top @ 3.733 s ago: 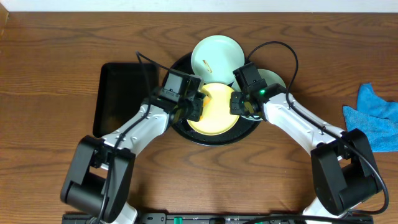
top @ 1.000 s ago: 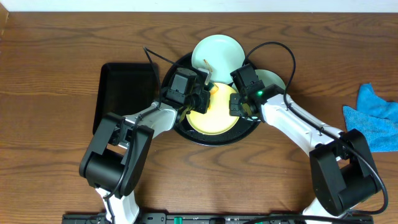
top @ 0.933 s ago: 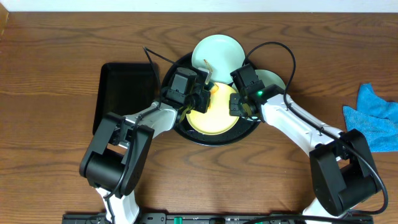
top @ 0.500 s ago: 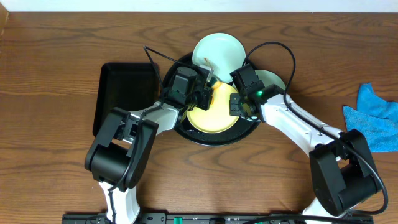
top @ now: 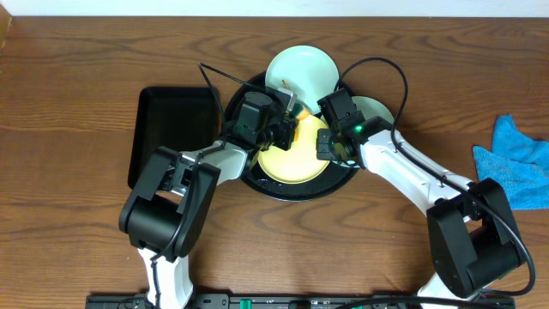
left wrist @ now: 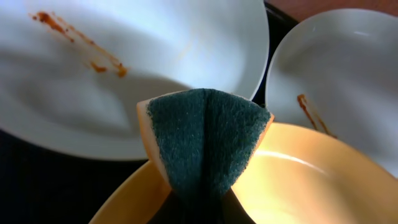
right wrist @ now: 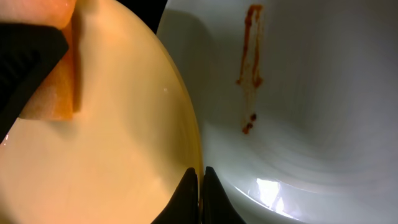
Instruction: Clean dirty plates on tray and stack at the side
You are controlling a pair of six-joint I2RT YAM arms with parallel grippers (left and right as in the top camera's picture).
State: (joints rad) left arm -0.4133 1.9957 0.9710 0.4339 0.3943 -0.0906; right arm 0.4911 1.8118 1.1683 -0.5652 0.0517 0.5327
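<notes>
A pale yellow plate (top: 296,161) lies in the round black tray (top: 257,182). My left gripper (top: 285,130) is shut on a yellow sponge with a green scouring face (left wrist: 205,140), held over the yellow plate's far edge (left wrist: 311,180). Just beyond it is a mint plate (top: 300,73) with brown smears (left wrist: 124,74). A second mint plate (top: 377,110), also smeared (left wrist: 336,81), lies at the right, partly under my right arm. My right gripper (top: 328,146) is shut on the yellow plate's right rim (right wrist: 200,180). That view also shows the smeared mint plate (right wrist: 298,106).
A rectangular black tray (top: 171,129) lies left of the round tray. A blue cloth (top: 519,163) lies at the table's right edge. The arms' cables loop above the plates.
My left gripper has moved with the sponge from the yellow plate's left side to its far edge, near the top mint plate. My right gripper has stayed on the rim.
</notes>
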